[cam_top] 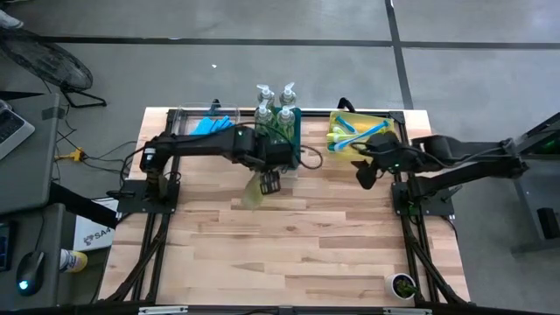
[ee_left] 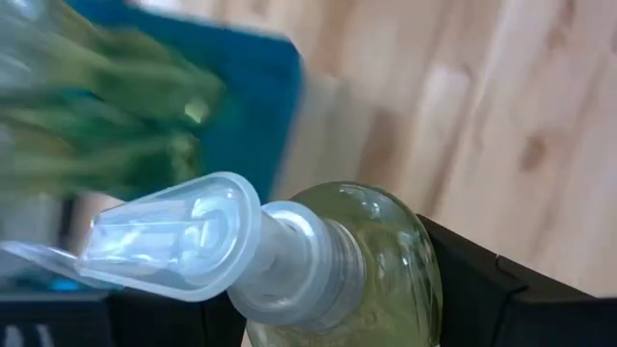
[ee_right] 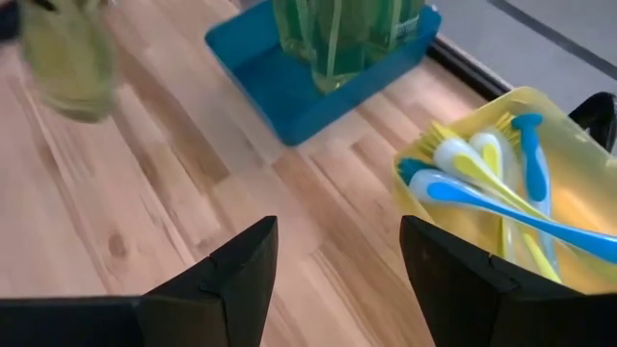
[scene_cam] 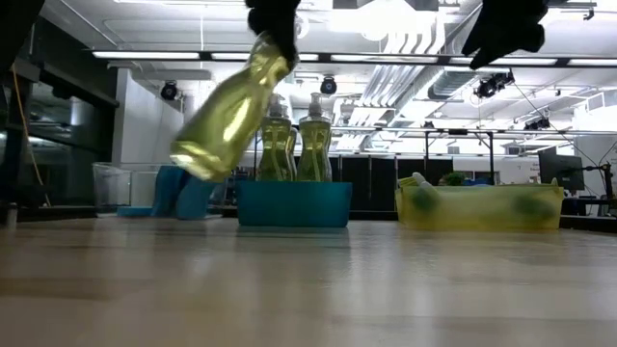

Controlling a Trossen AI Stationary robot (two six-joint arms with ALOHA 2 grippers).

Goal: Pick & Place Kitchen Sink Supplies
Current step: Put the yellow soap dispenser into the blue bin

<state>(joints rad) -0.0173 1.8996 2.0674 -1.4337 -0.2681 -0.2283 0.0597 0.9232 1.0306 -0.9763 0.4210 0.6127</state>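
left end effector holds a soap bottle above the desk

high view: your left end effector [cam_top: 267, 179] sits near the middle of the desk [cam_top: 289, 254], clamped on a tilted soap bottle [cam_top: 255, 190] whose base points toward 7 o'clock. the other pump bottles [cam_top: 276, 109] stand in the teal bin [cam_top: 295, 131] at 12 o'clock from it. the yellow bin [cam_top: 378, 120] with the dish brushes [cam_top: 346, 136] lies at 2 o'clock, and the blue sponges [cam_top: 213, 125] sit in the clear bin [cam_top: 175, 118] at 10 o'clock. your right end effector [cam_top: 363, 173] hangs just in front of the yellow bin.

low view: the held bottle is clear of the desk, leaning with its base toward 7 o'clock, in front of the teal bin.

left wrist view: the fingers [ee_left: 482, 289] grip the bottle at its neck, just below the pump head [ee_left: 183, 236].

right wrist view: your right end effector's fingers [ee_right: 231, 280] stand moderately apart with nothing between them, over bare desk; the brushes lie in the yellow bin at 2 o'clock.
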